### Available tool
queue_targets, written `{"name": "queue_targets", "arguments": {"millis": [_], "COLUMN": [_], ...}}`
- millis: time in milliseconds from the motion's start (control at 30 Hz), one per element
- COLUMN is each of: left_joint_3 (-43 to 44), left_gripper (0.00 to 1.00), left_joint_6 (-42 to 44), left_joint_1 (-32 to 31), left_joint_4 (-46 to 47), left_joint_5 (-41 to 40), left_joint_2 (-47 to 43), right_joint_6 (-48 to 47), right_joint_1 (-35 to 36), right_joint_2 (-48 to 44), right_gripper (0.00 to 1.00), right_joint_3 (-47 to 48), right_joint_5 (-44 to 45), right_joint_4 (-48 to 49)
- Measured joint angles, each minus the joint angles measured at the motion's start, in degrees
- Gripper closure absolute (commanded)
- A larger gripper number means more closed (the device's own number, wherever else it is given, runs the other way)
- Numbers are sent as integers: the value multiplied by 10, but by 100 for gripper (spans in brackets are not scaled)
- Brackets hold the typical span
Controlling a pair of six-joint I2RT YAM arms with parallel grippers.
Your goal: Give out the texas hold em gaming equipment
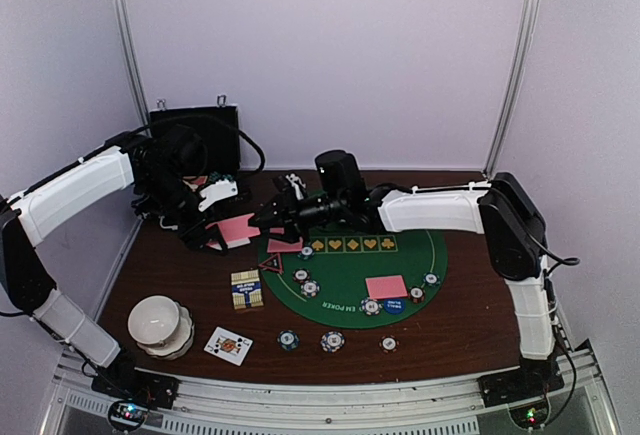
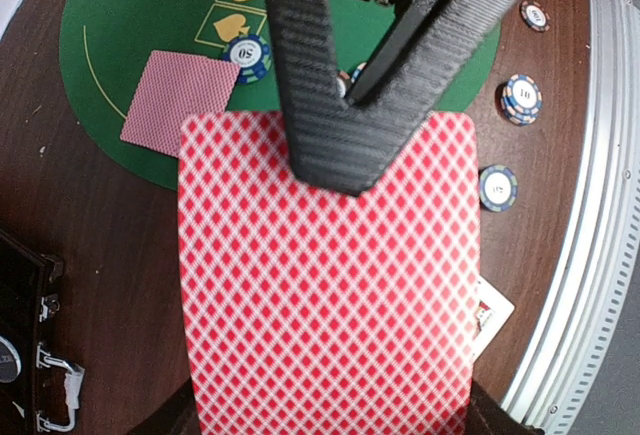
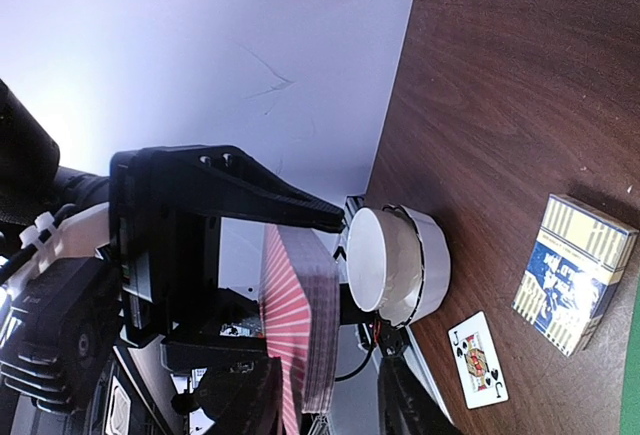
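Left hand (image 2: 340, 160) pressed shut on a thick stack of pink-backed playing cards (image 2: 330, 305) with a diamond pattern, held clear of the dark brown wooden worktop (image 1: 470, 305), just off the far-left edge of the round green felt poker mat (image 1: 345, 280). Right hand (image 3: 325, 405) stretched across from the other side, fingers parted to either side of the stack's free edge. By the wrist view, not yet closed on any card.

Already laid out: two pink-backed cards (image 1: 386, 286) face down on the felt, small round striped poker chips (image 1: 332, 340) dotted over the mat and along its near rim, and a red-and-black triangle marker (image 1: 271, 263) at the mat's left edge. Towards the near left: a face-up jack (image 1: 228, 345), a blue-and-yellow card box (image 1: 247, 289) and a stack of white domed bowls (image 1: 160, 323).

Judged to be the card-dealing step, with the chips looking largely set out. Called for next, on this reading: a gentle close on the outermost card only, a sideways slide to free it with the left grip kept firm on the rest, then a carry to a place at the mat without a card. Chief care — no dragging of two cards together, no knocking of the chips nearby.
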Motion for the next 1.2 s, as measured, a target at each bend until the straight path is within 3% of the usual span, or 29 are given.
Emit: {"name": "queue_targets", "arguments": {"millis": [500, 600, 733, 833, 1200], "left_joint_3": [0, 0, 0, 0, 0], "left_gripper": [100, 100, 100, 100, 100], "left_joint_6": [0, 0, 1, 2, 4], "left_joint_1": [0, 0, 0, 0, 0], "left_joint_4": [0, 1, 1, 1, 1], "left_joint_5": [-17, -20, -22, -23, -25], "left_joint_2": [0, 0, 0, 0, 0], "right_joint_6": [46, 51, 53, 53, 47], "right_joint_1": [2, 3, 6, 9, 15], "right_joint_2": [-7, -7, -7, -7, -7], "right_gripper": [89, 89, 78, 76, 100], "right_joint_3": [-7, -7, -7, -3, 10], "right_joint_5": [-10, -13, -17, -23, -33], "right_joint_4": [48, 50, 53, 52, 36]}}
